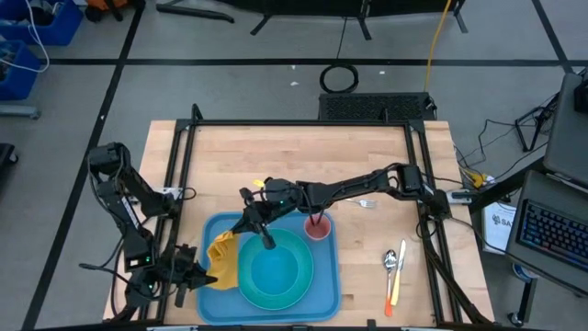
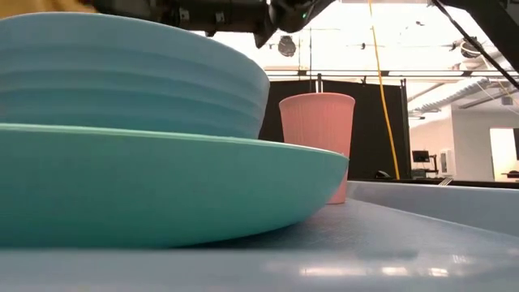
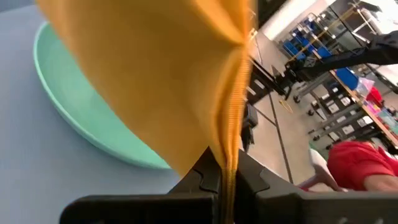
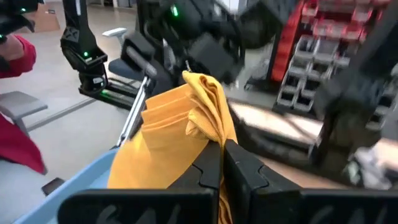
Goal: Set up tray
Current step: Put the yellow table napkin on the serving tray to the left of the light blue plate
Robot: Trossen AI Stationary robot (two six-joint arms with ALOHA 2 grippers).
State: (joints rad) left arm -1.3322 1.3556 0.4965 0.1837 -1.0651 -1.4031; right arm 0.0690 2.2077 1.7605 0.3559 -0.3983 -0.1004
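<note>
- Yellow-orange napkin is the business right now: both grippers are clamped on it, holding it up over the left part of the tray, beside the teal plate.
- From the left wrist view the left gripper has its fingers pinched tight on a hanging edge of the cloth; the right gripper pinches another fold of it, its arm reaching across from the right side of the table.
- My read is that the step in hand is spreading or laying the napkin beside the plate. Next calls for the two grippers to draw apart evenly, lower the cloth flat and let go without dragging it onto the plate.
- Blue and rimmed, the tray sits at the near middle of the table, carrying plate, bowl and pink cup.
- A spoon and other cutlery lie on the bare wood to the right, apart from the tray, so those look not yet placed.
- Pale wooden tabletop in a dark frame; beyond it grey floor, cables, shelving, and a person's red sleeve.
</note>
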